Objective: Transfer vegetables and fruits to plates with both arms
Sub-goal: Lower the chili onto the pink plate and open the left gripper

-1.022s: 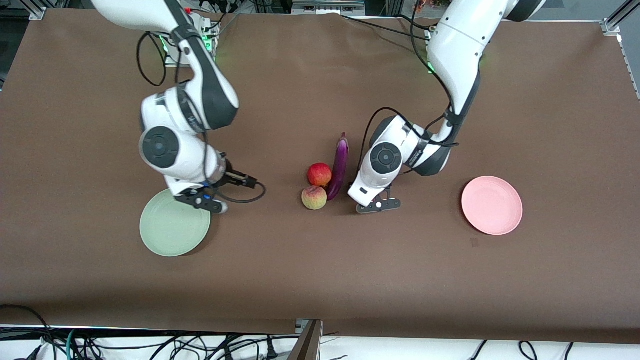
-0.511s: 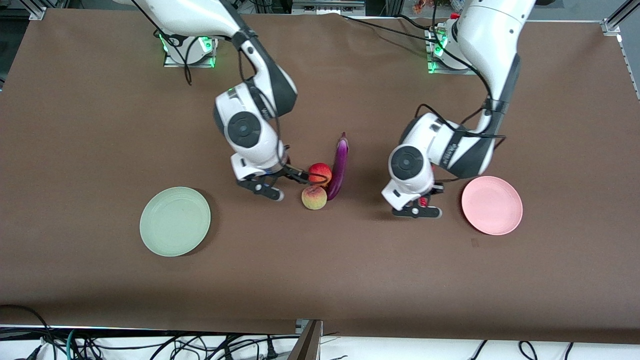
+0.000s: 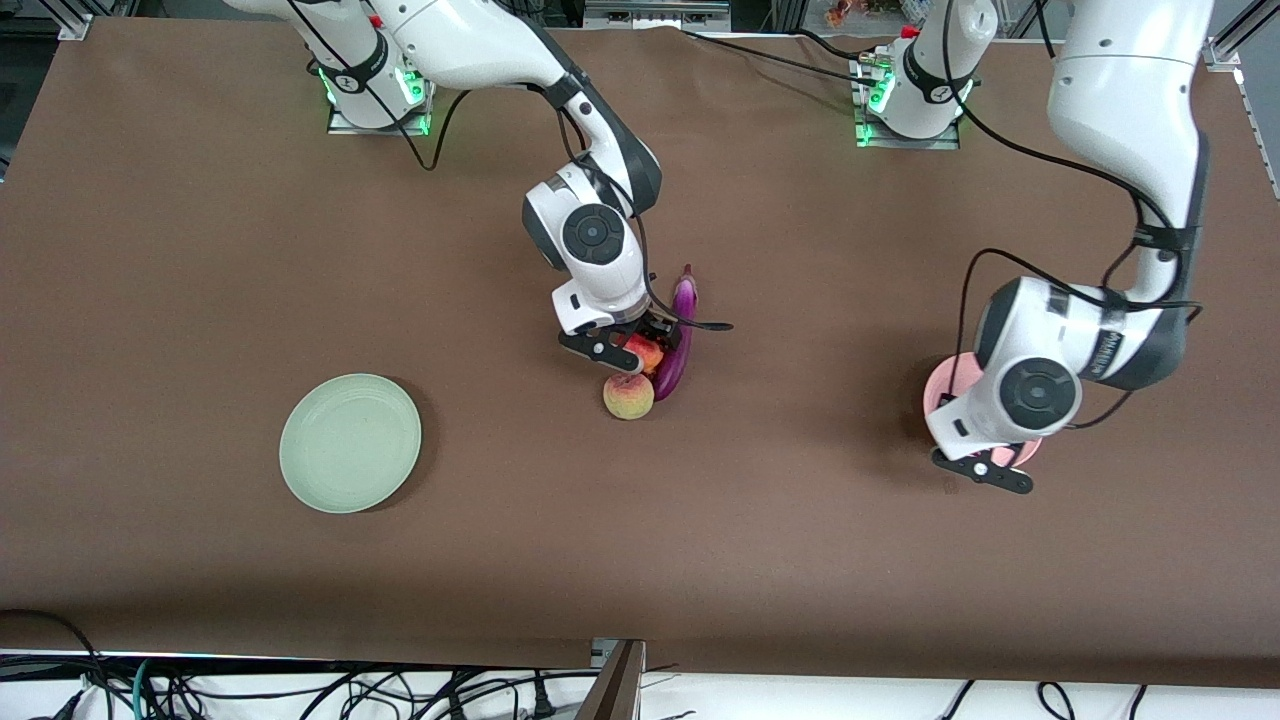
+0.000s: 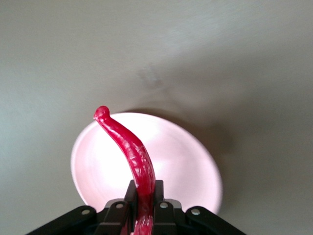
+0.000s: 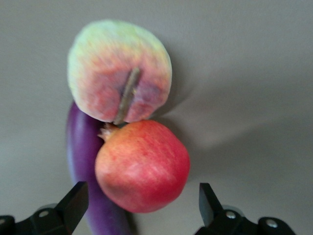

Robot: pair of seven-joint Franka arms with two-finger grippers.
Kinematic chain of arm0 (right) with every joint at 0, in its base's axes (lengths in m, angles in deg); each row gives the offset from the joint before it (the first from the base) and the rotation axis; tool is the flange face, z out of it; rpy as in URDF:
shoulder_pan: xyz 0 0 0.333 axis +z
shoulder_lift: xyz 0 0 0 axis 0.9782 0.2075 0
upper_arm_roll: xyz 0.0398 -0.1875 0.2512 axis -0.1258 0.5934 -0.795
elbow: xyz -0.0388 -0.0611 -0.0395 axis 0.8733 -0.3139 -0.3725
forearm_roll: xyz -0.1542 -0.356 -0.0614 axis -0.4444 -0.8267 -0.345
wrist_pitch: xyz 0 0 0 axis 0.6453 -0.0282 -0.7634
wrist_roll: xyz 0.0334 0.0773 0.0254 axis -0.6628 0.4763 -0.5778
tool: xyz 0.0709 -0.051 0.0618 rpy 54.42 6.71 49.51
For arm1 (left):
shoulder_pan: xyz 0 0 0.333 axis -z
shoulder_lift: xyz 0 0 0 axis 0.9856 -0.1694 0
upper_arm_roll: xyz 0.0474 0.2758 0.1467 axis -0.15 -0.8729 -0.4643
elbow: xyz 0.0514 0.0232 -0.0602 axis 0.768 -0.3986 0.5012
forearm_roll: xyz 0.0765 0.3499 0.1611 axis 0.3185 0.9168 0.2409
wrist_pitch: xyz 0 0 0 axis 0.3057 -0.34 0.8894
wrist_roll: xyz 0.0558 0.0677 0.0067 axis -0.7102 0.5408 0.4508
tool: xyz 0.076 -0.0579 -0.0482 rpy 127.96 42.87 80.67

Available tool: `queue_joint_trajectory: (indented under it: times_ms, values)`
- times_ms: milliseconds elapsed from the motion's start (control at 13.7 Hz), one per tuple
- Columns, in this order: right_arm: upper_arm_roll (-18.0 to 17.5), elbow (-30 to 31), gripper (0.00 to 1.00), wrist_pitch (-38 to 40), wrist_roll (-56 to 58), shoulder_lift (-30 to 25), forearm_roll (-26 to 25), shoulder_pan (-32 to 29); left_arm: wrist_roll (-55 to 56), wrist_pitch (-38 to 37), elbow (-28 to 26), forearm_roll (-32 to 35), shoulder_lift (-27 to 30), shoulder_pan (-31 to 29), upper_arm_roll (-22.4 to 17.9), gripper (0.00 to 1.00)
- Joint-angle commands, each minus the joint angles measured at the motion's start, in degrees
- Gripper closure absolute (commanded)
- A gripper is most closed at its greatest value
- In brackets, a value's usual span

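My right gripper (image 3: 628, 350) is open and low over the red pomegranate (image 3: 645, 352), its fingers on either side of the pomegranate (image 5: 143, 165) in the right wrist view. The yellowish-pink peach (image 3: 628, 396) lies touching the apple, nearer the front camera. The purple eggplant (image 3: 681, 325) lies beside both, toward the left arm's end. My left gripper (image 3: 986, 471) is shut on the red chili pepper (image 4: 128, 147) and holds it over the pink plate (image 4: 188, 161). The pink plate (image 3: 938, 385) is mostly hidden under that arm in the front view. The mint green plate (image 3: 350, 443) is empty.
The brown table cloth (image 3: 800, 560) covers the whole table. Cables hang along the table edge nearest the front camera. The right arm's cable loops over the eggplant.
My right gripper has moved from the green plate to over the pomegranate. My left gripper has moved from beside the eggplant to over the pink plate, carrying the chili.
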Motion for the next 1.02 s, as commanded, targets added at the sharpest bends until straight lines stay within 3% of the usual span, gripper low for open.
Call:
queue_joint_trajectory:
  times_ms: [0, 73, 146, 219, 292, 584, 657, 949]
  values:
    - [0.7, -1.2, 0.0, -0.1, 0.0, 1.4, -0.6, 1.4, -6.4, 3.3, -0.8, -1.0, -1.3, -3.2, 1.8, 0.92]
    - [0.7, -1.2, 0.0, -0.1, 0.0, 1.5, -1.4, 1.4, -6.5, 3.8, -1.4, -2.1, -1.5, -3.5, 1.9, 0.91]
    - [0.7, -1.2, 0.0, -0.1, 0.0, 1.6, -1.9, 1.5, -6.5, 4.3, -1.7, -3.3, -1.5, -3.5, 1.8, 0.59]
    - [0.7, -1.2, 0.0, -0.1, 0.0, 1.7, -1.9, 1.5, -6.4, 4.3, -1.7, -3.9, -1.5, -3.5, 1.8, 0.13]
    - [0.7, -1.2, 0.0, -0.1, 0.2, 1.8, -2.0, 1.4, -6.4, 4.3, -1.7, -3.9, -1.5, -3.5, 1.8, 0.0]
    - [0.7, -1.2, 0.01, -0.1, 0.1, 1.8, -1.9, 1.3, -6.2, 3.7, -1.7, -5.2, -1.2, -3.3, 2.2, 0.0]
    - [0.7, -1.2, 0.06, -0.1, 0.1, 1.8, -1.9, 1.3, -5.8, 3.1, -1.7, -7.2, -0.7, -3.2, 3.1, 0.0]
    - [0.9, -1.3, 0.53, -0.1, 0.7, 1.8, -2.0, 0.8, -5.4, 0.3, -1.1, -11.4, 0.6, -3.2, 7.8, 0.0]
